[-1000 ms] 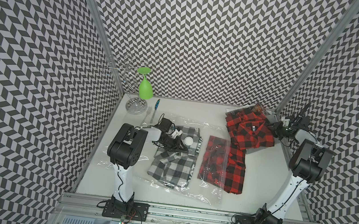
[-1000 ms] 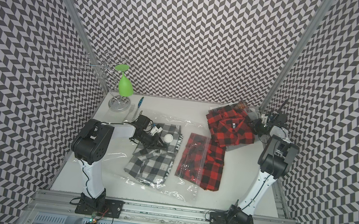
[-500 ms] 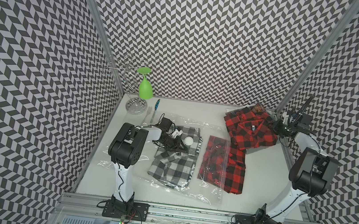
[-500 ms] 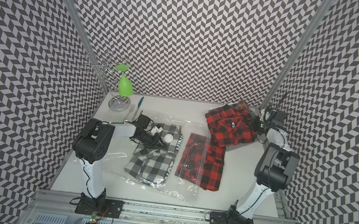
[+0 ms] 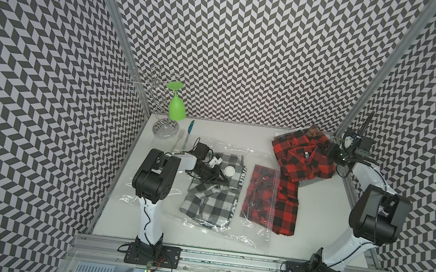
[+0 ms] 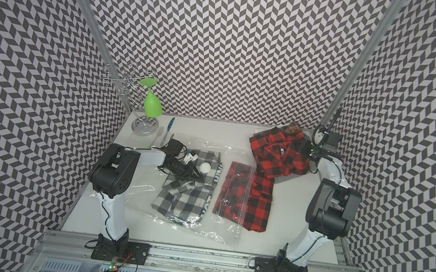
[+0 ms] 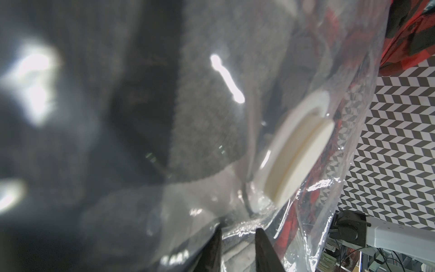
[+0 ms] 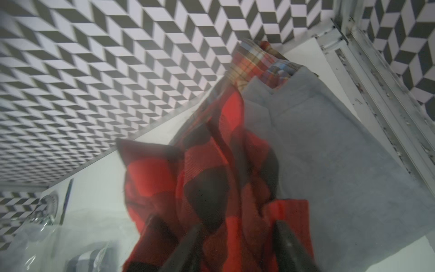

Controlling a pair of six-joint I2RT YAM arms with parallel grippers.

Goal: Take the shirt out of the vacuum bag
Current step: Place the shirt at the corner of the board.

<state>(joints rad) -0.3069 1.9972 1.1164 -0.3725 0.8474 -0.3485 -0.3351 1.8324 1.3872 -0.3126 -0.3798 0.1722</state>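
R gripper (image 8: 239,226), jaws wide at red shirt (image 5: 301,161) edge, bench (image 5: 323,211) far-right corner, should lift clear w/o snagging; L gripper (image 7: 237,229), part open at vacuum bag (image 5: 243,238) film, stays still.

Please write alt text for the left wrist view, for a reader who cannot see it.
Close up, the left gripper stands part open at the crinkly clear vacuum bag beside its round white valve cap. A blurred grey and black checked shirt lies inside; red checked fabric shows beyond.
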